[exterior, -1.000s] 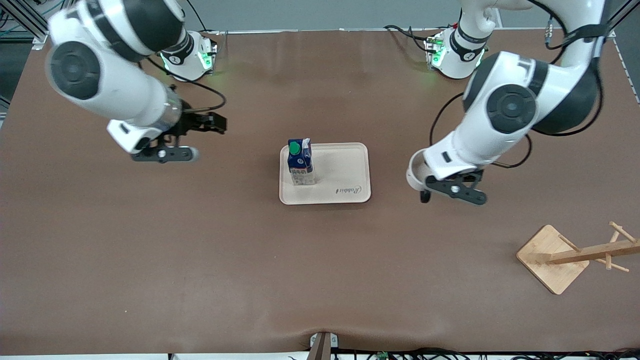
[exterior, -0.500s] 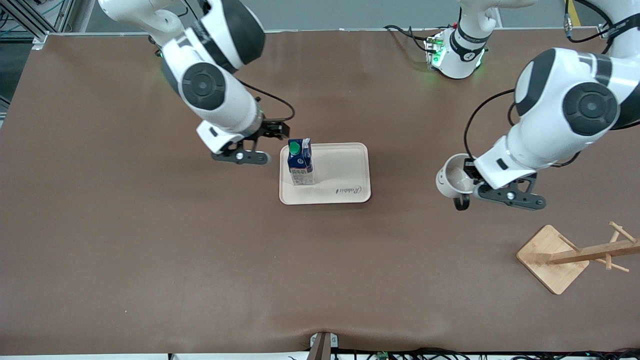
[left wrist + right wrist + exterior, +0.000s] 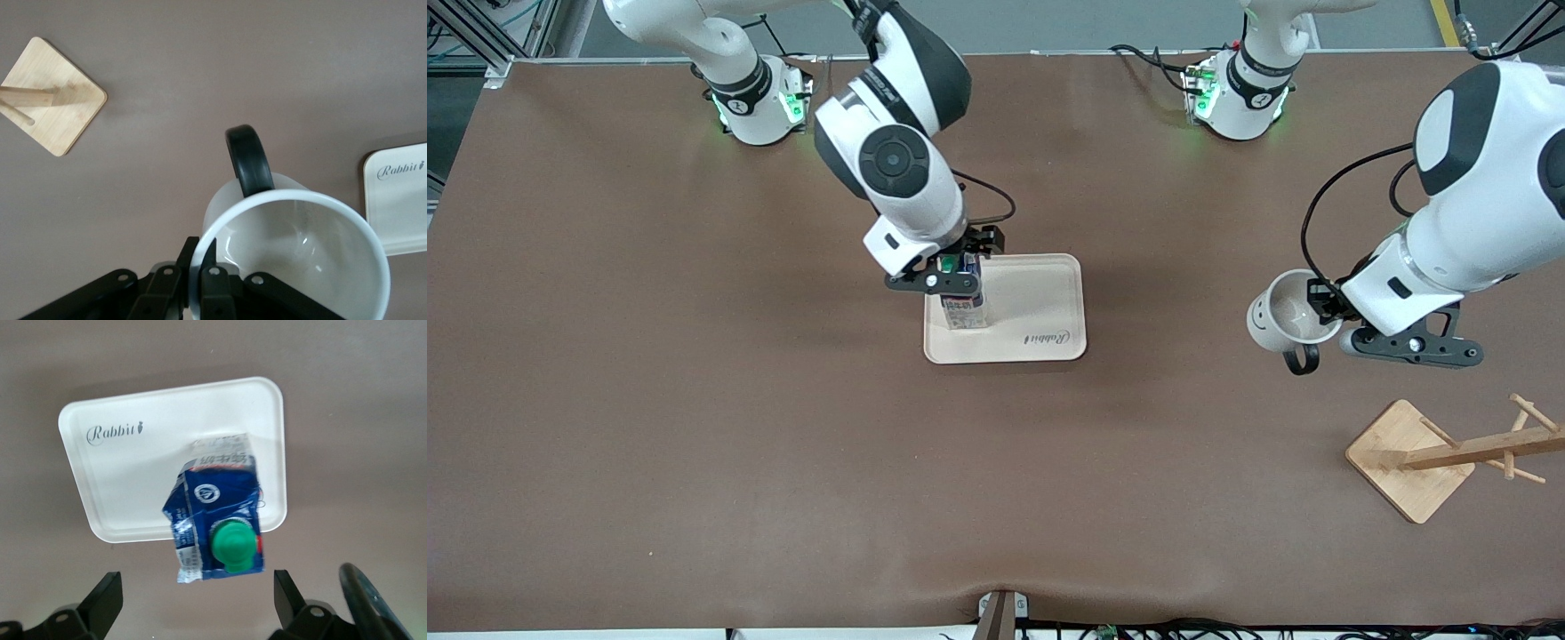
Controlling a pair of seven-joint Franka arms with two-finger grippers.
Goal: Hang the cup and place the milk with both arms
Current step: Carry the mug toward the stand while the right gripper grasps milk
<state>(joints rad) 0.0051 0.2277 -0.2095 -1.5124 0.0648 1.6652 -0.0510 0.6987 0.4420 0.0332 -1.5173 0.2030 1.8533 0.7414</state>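
The milk (image 3: 963, 304), a dark-blue carton with a green cap, stands upright on the beige tray (image 3: 1040, 307). My right gripper (image 3: 958, 268) is open and hovers over the carton's top. In the right wrist view the carton (image 3: 217, 520) sits just ahead of the gripper (image 3: 198, 590), one spread finger (image 3: 107, 595) at each side. My left gripper (image 3: 1323, 308) is shut on the rim of the white cup (image 3: 1282, 313) and holds it about upright in the air, black handle toward the front camera. In the left wrist view the fingers (image 3: 172, 273) pinch the cup's (image 3: 293, 253) rim.
A wooden cup rack lies toward the left arm's end of the table, with a square base (image 3: 1405, 462) and a pegged post (image 3: 1489, 447); it is nearer to the front camera than the tray. Its base also shows in the left wrist view (image 3: 57, 103).
My right arm swung from the right arm's end of the table to over the milk. My left arm carried the cup away from the tray toward the rack.
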